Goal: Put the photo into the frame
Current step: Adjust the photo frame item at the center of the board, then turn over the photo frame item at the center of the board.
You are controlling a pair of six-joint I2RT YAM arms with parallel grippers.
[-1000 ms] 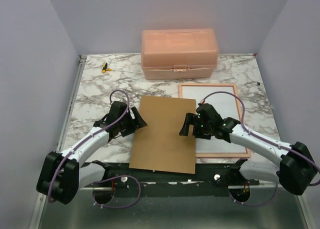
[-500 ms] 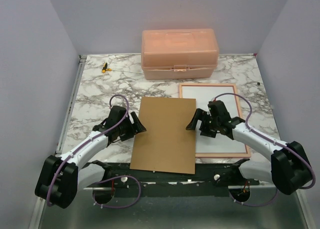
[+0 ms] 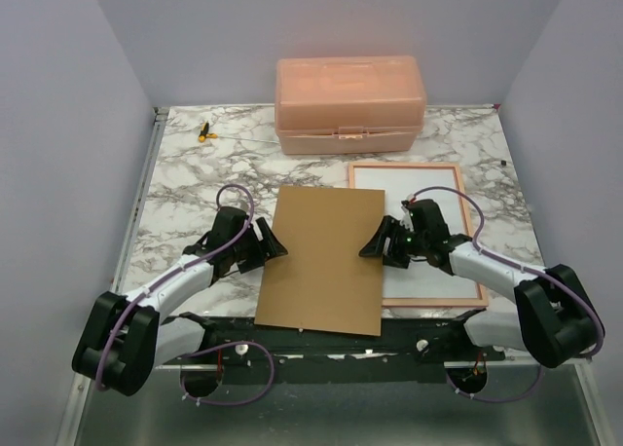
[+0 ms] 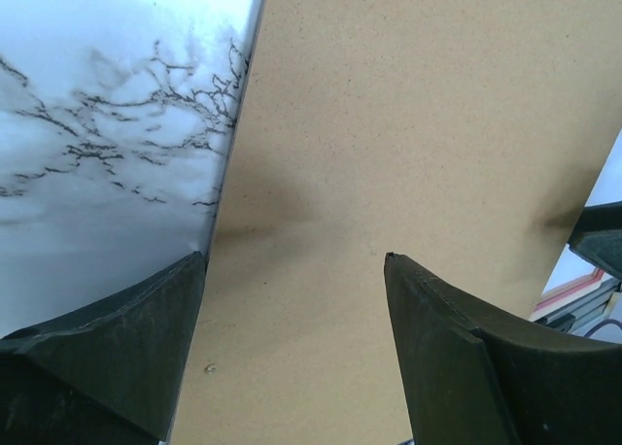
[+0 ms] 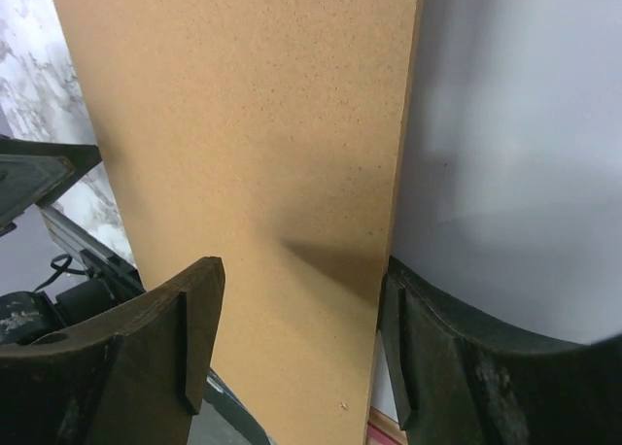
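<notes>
The frame (image 3: 404, 164), with a thin pinkish border, lies flat at the right. A white sheet (image 3: 375, 185) fills it, and no picture side shows, so I take it for the photo lying face down. A brown backing board (image 3: 321, 261) lies mid-table, its right edge overlapping the frame. My left gripper (image 3: 273, 243) is open astride the board's left edge (image 4: 292, 256), one finger over marble and one over board. My right gripper (image 3: 373, 246) is open astride the right edge (image 5: 303, 262). One of its fingers is over the board (image 5: 243, 124), the other over the white sheet (image 5: 515, 124).
A salmon-pink lidded box (image 3: 348, 103) stands at the back centre. A small yellow and black object (image 3: 203, 130) lies at the back left. Marble tabletop (image 3: 185, 183) shows left of the board. Grey walls close in both sides.
My right gripper is still at the board's right edge, and its jaws have narrowed somewhat. The board has shifted slightly right. The left gripper has hardly moved.
</notes>
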